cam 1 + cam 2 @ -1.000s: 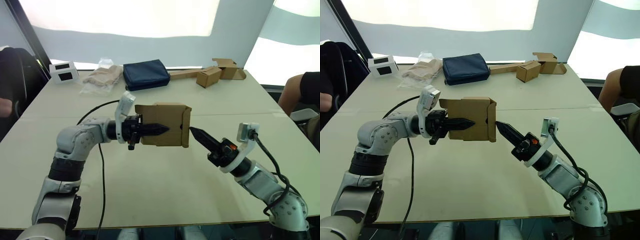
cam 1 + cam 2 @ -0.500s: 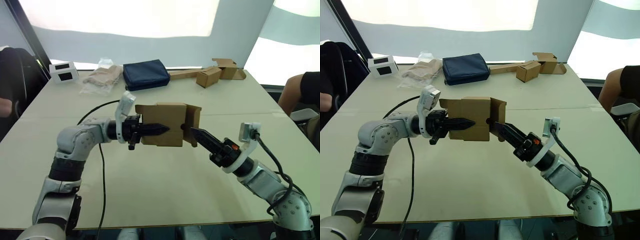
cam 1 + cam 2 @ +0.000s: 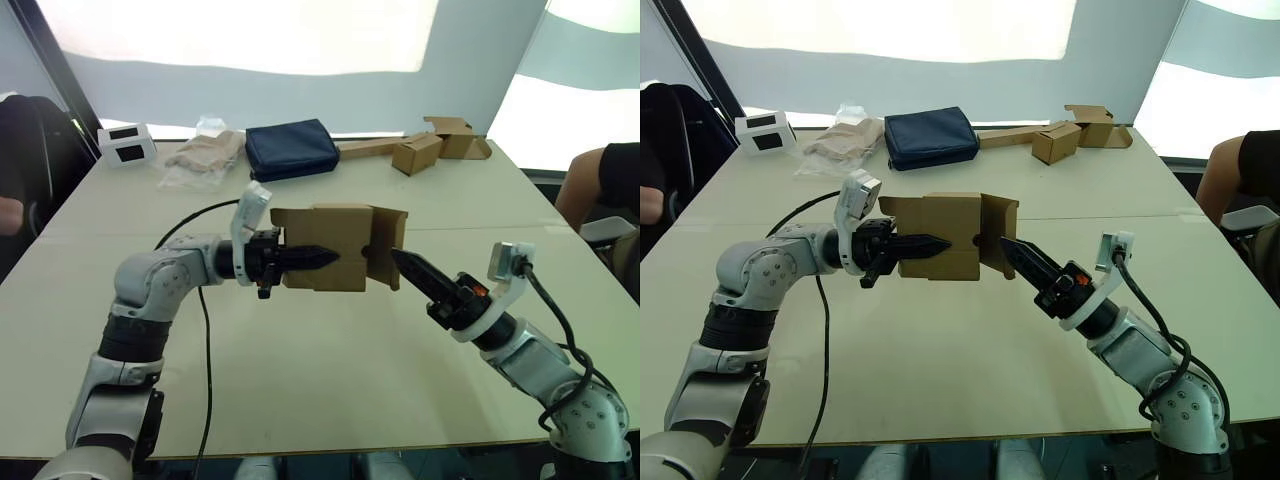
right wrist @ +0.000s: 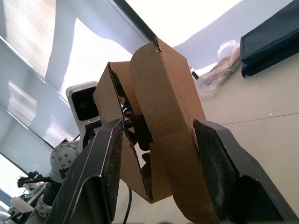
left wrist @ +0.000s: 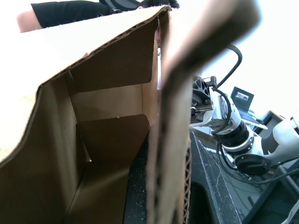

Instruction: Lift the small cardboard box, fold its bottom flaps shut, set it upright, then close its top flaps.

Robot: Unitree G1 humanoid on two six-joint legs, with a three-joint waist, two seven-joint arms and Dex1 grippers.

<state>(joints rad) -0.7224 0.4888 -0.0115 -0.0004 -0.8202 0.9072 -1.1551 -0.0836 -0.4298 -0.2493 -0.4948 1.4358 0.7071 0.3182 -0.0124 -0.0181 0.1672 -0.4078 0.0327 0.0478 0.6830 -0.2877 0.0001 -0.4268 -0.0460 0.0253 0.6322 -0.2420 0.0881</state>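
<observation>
The left gripper (image 3: 318, 258) is sitting just left of the frame's centre, clamping a side wall of the box (image 3: 330, 240) between its black fingers, one finger lying along the outside face and the other inside, as the left wrist view is showing along the corrugated edge (image 5: 170, 140). The box is hanging in the air above the table (image 3: 300, 380), turned on its side, with its open end facing toward the right of the frame. There a flap (image 3: 388, 240) is standing partly swung out. The right gripper (image 3: 408, 268) is reaching in from the lower right, its tip touching or just beside that flap; in the right wrist view its two fingers (image 4: 105, 172) are standing spread wide, one on each side of the flap (image 4: 173, 116), not pinching it. Beyond the box, in the upper part of the frame, a dark blue pouch (image 3: 292, 149) is lying on the table, with a clear plastic bag (image 3: 205, 152) just to its left and a small white device (image 3: 127, 143) farther left near the table's corner. In the upper right, two smaller tan boxes (image 3: 418, 154) are resting with a long flat strip (image 3: 365, 148). A person's arm (image 3: 600, 180) is showing at the right edge.
</observation>
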